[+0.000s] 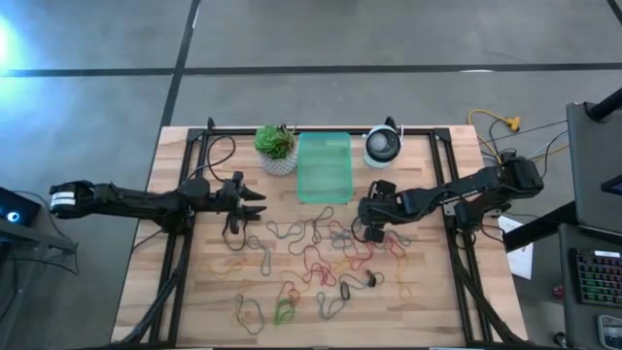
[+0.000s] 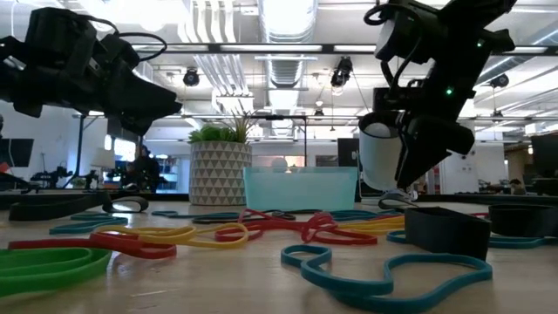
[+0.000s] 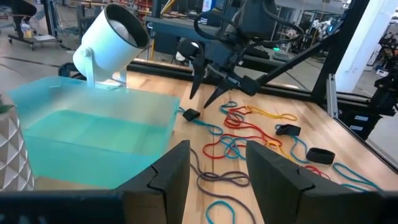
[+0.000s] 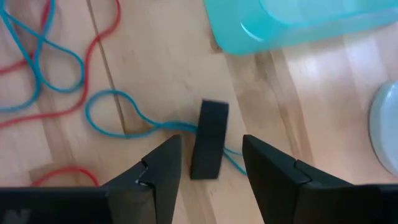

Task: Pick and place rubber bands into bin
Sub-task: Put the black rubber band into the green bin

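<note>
Many rubber bands (image 1: 311,253) in red, blue, yellow, green and black lie loose across the wooden table. The mint-green bin (image 1: 303,170) stands at the far middle. My right gripper (image 4: 211,142) is open, slanting down just near of the bin's right corner. Its fingers stand on either side of a short black band (image 4: 208,134), which stands on its edge on the wood across a blue band (image 4: 118,118), and they do not touch it. My left gripper (image 1: 258,202) waits open and level to the left of the bin, above the table.
A white patterned pot with a green plant (image 1: 277,148) stands left of the bin, and a round white device (image 1: 383,146) right of it. Black frame rails (image 1: 185,253) run down both sides of the table. Cables lie by the left arm.
</note>
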